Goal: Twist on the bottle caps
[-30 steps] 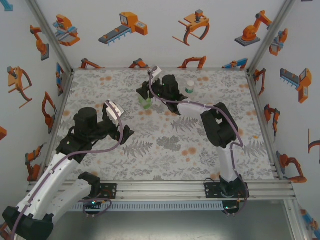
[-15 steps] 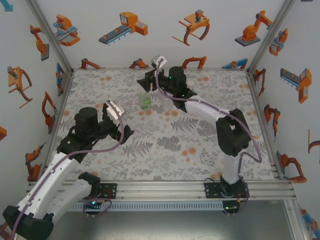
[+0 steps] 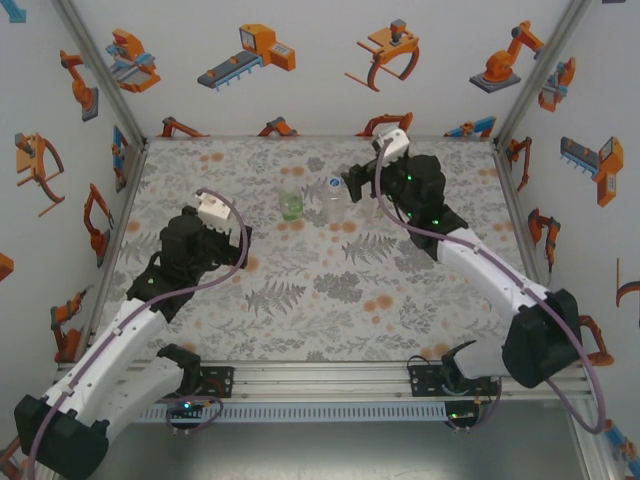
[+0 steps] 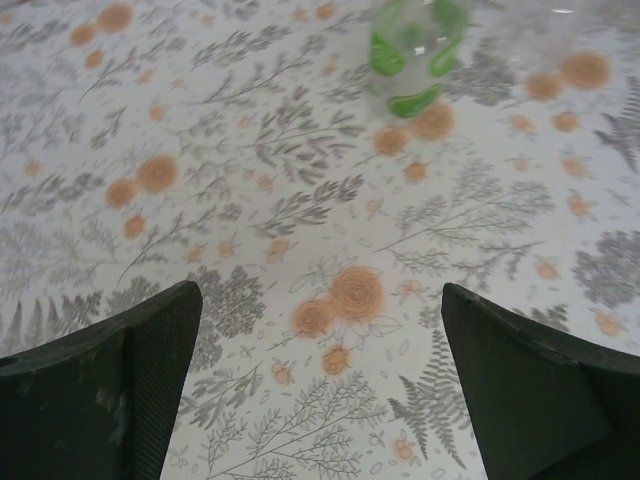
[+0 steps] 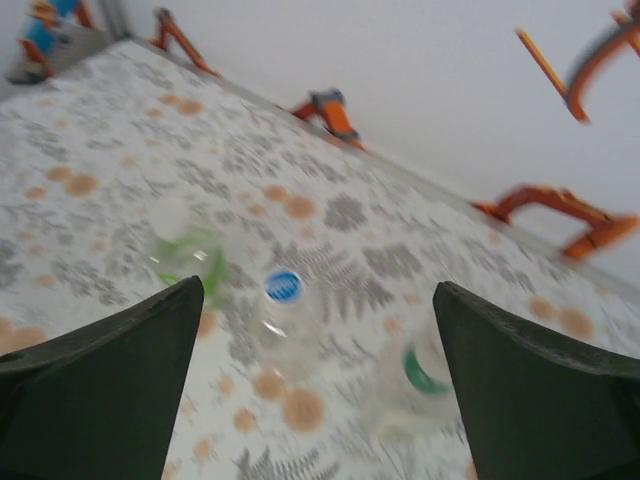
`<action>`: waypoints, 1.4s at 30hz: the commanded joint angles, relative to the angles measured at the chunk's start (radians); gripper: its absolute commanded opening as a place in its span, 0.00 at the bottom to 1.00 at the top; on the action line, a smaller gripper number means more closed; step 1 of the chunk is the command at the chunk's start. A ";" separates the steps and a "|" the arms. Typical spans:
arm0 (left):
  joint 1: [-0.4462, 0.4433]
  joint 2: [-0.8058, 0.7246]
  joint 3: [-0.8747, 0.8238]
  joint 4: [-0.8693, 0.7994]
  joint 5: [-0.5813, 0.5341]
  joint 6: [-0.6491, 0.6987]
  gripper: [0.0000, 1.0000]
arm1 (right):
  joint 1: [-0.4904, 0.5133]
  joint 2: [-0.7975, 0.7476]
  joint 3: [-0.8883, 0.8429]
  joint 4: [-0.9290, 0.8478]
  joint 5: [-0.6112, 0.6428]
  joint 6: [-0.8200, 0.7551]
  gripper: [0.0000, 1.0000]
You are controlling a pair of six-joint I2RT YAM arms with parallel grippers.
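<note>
Three small bottles stand in a row at the back of the mat. The short green-tinted bottle (image 3: pixel 291 205) is on the left (image 5: pixel 190 258). To its right is the clear bottle (image 3: pixel 331 203), carrying a bluish cap (image 5: pixel 284 286). In the right wrist view, a clear bottle with a green neck band (image 5: pixel 425 375) stands furthest right, blurred. My right gripper (image 3: pixel 358 182) hovers open above and in front of the row (image 5: pixel 318 292), holding nothing. My left gripper (image 3: pixel 238 243) is open over bare mat (image 4: pixel 320 300), with the green-tinted bottle (image 4: pixel 410 60) ahead of it.
The floral mat (image 3: pixel 330 290) covers the table, with printed white walls (image 3: pixel 300 70) at the back and sides. The aluminium rail (image 3: pixel 330 375) runs along the near edge by the arm bases.
My right gripper has lifted off the green-tinted bottle, swung to the right in front of the row and opened. The left arm has turned so its gripper faces the bottles.
</note>
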 commanded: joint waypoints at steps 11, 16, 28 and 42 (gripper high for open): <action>0.080 0.135 -0.248 0.415 -0.348 0.023 0.97 | -0.237 -0.184 -0.406 -0.057 0.212 -0.038 0.99; 0.197 0.244 -0.302 0.556 -0.266 -0.045 0.97 | -0.304 -0.113 -0.547 0.119 0.275 -0.004 0.99; 0.289 0.534 -0.336 0.988 -0.127 0.006 0.97 | -0.457 0.049 -0.619 0.403 0.215 0.070 0.99; 0.446 0.705 -0.267 1.007 0.119 -0.082 0.97 | -0.481 0.207 -0.651 0.603 0.211 0.106 0.99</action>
